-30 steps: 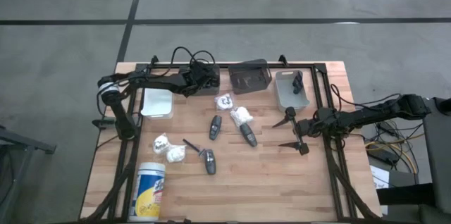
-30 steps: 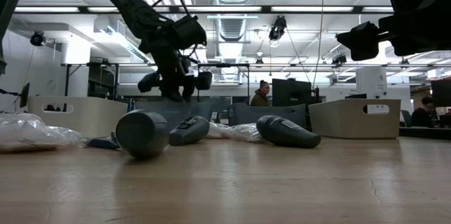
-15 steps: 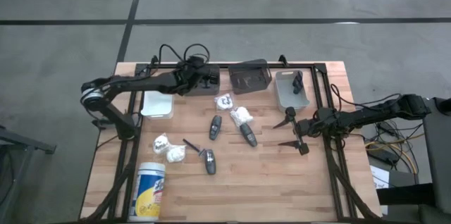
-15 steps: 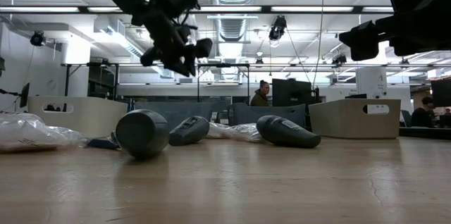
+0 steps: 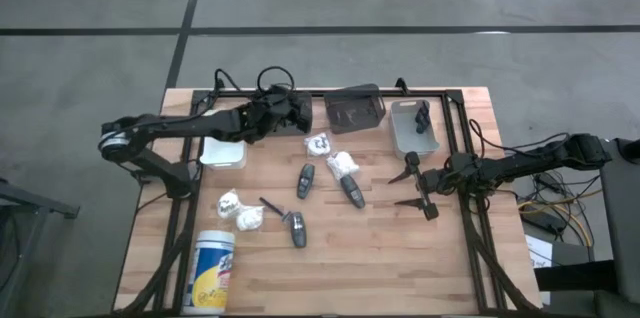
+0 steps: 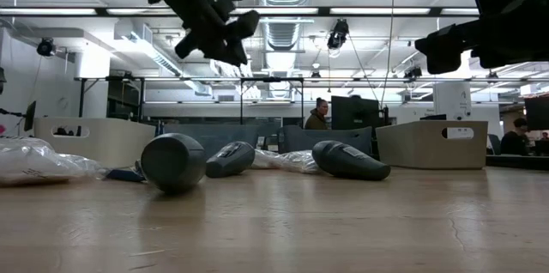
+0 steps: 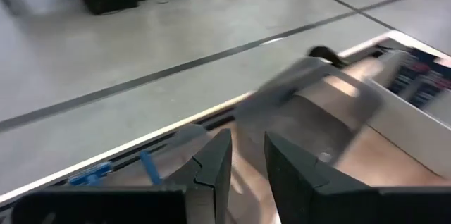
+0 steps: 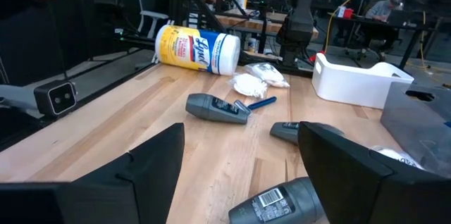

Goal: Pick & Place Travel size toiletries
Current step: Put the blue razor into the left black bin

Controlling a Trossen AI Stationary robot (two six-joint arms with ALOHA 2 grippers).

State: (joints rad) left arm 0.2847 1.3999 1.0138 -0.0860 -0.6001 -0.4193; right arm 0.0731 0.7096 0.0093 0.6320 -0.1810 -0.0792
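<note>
Toiletries sit scattered mid-table: crinkly white packets at left look feather-light and squashy, so pinch them at the bunched middle. Thin blue stick beside them could roll. Dark grey tubes seem stiff and slick; grab across the waist. Left gripper hangs up high near the back bins, fingers nearly together, nothing held. Right gripper is spread wide, empty, just beside the rightmost tube.

— Any writing you can read?
— "Lysol" on the yellow-and-blue canister, upper left of the right wrist view.
— Anything else?
— A barcode sticker on a dark tube, bottom centre; its digits unreadable.
</note>
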